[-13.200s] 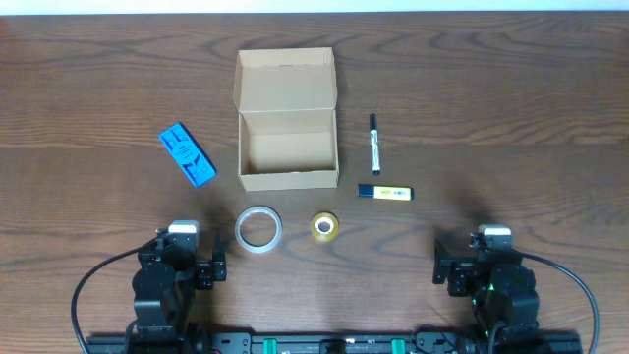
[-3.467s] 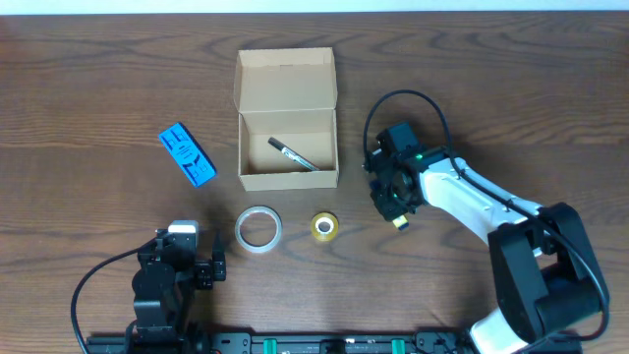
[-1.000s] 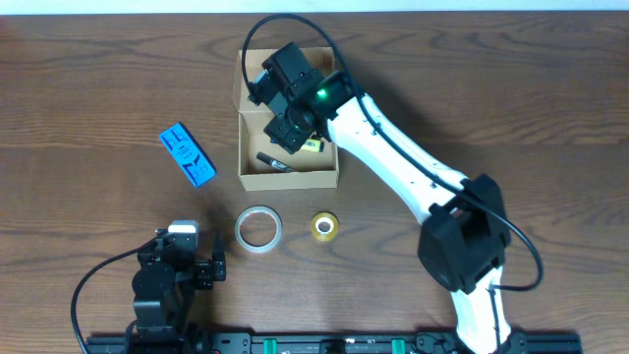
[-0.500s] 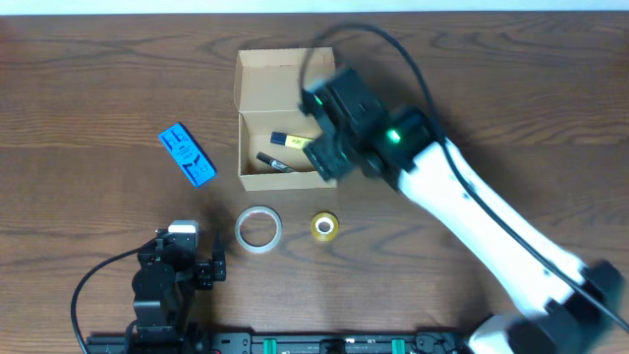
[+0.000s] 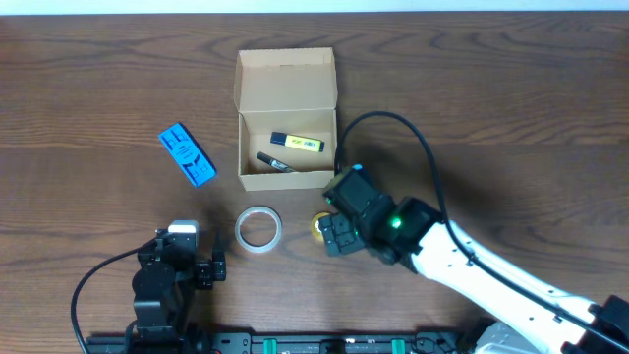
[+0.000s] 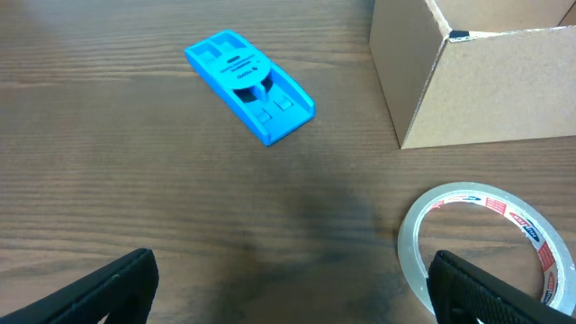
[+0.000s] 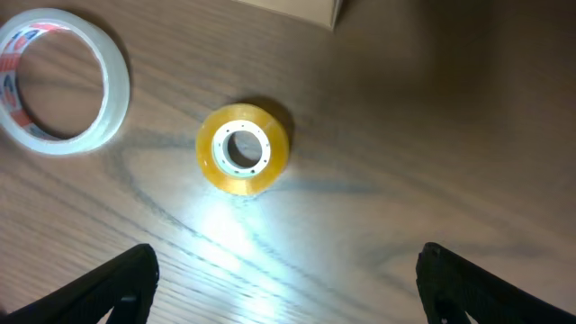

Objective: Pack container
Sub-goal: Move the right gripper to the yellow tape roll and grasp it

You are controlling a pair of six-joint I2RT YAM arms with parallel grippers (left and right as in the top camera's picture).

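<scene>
The container, a tan cardboard box (image 5: 287, 175) with its flap lid open, stands at the table's middle back. It holds a yellow highlighter (image 5: 297, 144) and a black marker (image 5: 273, 161). My right gripper (image 5: 336, 234) is open and empty, hovering just right of a small yellow tape roll (image 5: 319, 226). In the right wrist view the roll (image 7: 244, 148) lies ahead of the open jaws (image 7: 288, 288). A clear tape roll (image 5: 258, 229) lies to its left. A blue flat item (image 5: 187, 154) lies left of the box. My left gripper (image 5: 203, 267) is open and empty at the front left.
The left wrist view shows the blue item (image 6: 249, 85), the box's corner (image 6: 468, 90) and the clear tape roll (image 6: 481, 243) ahead of the open jaws (image 6: 288, 288). The right wrist view shows the clear roll (image 7: 61, 106) at upper left. The right arm's cable loops right of the box.
My right gripper has left the highlighter in the box beside the marker. It has drawn back from over the box to the front, down by the yellow tape roll. The left arm is still.
</scene>
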